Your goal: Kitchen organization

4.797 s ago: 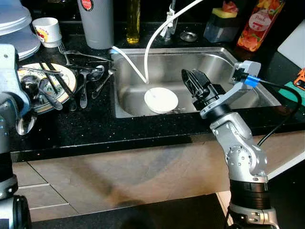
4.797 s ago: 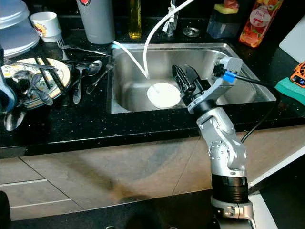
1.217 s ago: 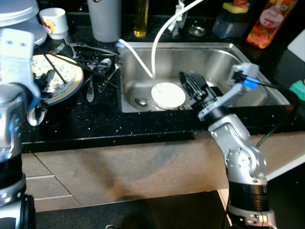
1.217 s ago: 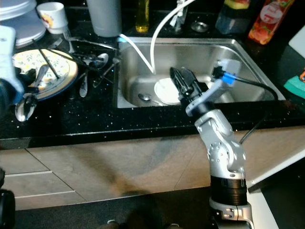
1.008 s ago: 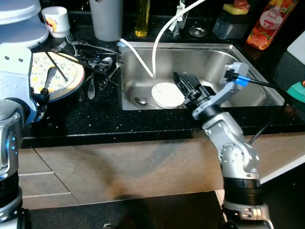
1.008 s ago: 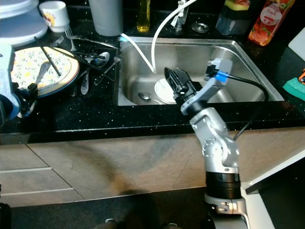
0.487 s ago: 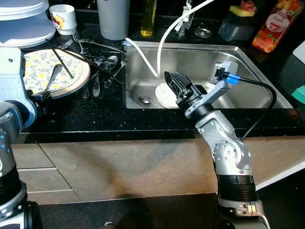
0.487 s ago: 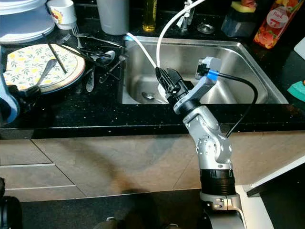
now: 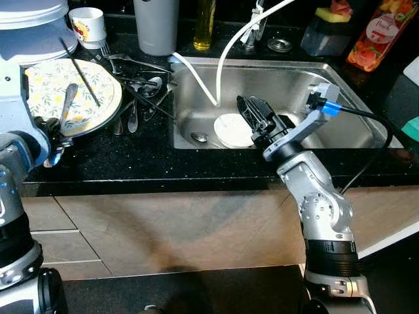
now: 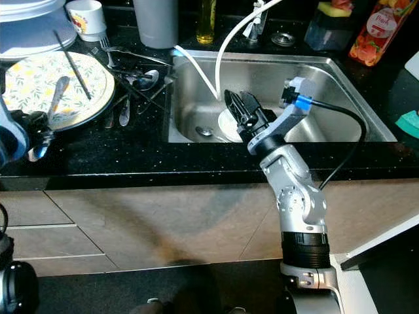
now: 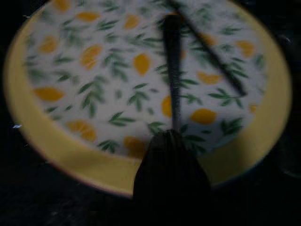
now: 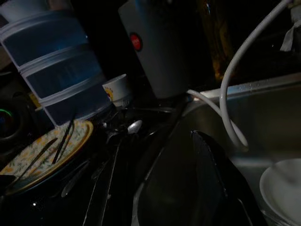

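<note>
Here the right gripper (image 9: 252, 112) hangs over the sink (image 9: 340, 111), fingers pressed together, white plate (image 9: 232, 129) just beside them; left gripper's (image 11: 171, 176) fingers: cannot tell.

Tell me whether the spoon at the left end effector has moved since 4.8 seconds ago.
Yes. It hung off the patterned plate's near edge by the left end effector; now the left gripper holds it over the plate's near edge.

A home kitchen — a steel sink (image 9: 340, 98) set in a black speckled counter (image 9: 131, 167), tan cabinet fronts (image 9: 170, 226) below. A patterned plate (image 9: 46, 91), loose cutlery (image 9: 134, 91), a cup (image 9: 88, 26) and bottles (image 9: 373, 36) crowd the counter — a white dish (image 9: 230, 129) lies in the basin.
</note>
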{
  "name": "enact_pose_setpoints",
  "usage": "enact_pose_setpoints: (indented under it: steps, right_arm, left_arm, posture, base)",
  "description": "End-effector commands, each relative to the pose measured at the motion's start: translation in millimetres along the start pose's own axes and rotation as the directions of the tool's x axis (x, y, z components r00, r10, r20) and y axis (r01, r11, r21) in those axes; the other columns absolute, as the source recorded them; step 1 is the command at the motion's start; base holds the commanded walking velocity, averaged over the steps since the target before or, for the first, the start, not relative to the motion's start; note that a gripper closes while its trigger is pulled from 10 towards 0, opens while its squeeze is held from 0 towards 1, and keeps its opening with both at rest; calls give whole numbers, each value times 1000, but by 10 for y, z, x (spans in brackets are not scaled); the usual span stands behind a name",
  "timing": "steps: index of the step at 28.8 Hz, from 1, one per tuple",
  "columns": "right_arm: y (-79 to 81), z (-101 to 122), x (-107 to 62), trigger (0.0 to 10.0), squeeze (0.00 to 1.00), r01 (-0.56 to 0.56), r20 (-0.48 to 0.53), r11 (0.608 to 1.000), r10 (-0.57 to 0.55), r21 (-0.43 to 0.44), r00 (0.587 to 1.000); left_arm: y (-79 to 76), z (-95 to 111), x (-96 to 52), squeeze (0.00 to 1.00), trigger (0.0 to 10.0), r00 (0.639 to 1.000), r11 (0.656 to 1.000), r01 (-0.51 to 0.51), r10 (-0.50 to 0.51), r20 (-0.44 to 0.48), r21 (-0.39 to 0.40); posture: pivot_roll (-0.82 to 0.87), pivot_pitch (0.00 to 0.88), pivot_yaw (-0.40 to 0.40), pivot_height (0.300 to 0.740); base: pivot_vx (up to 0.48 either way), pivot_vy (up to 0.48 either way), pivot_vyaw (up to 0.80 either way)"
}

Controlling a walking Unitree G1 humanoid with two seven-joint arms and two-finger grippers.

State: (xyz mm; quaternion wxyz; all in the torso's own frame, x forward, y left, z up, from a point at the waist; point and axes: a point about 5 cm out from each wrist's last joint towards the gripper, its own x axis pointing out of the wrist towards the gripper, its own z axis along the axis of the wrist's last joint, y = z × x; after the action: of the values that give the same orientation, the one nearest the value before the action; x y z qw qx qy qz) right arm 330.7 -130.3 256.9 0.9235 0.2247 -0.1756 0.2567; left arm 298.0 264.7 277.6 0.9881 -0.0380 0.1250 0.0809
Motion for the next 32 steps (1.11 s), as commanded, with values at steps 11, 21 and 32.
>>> enact_pose_setpoints:
  steps: [11,21,32]
  right_arm:
    - [-37,19,12,10000,0,5,5,1000,-5,-2,1000]
    - [-57,54,11,10000,0,5,14,1000,-5,-12,1000]
    - [-75,-5,-56,10000,0,12,-21,1000,-12,-17,1000]
  left_arm:
    - [-121,317,50,0,10000,987,999,27,-30,158,23]
    - [-480,805,26,0,10000,924,986,165,-161,345,19]
    - [-179,346,-21,0,10000,987,999,5,-13,162,49]
  posture:
    - [200,144,-76,740]
    - [176,103,-68,740]
    - [194,111,-98,740]
  base:
    - [0,0,0]
    - [0,0,0]
    - [0,0,0]
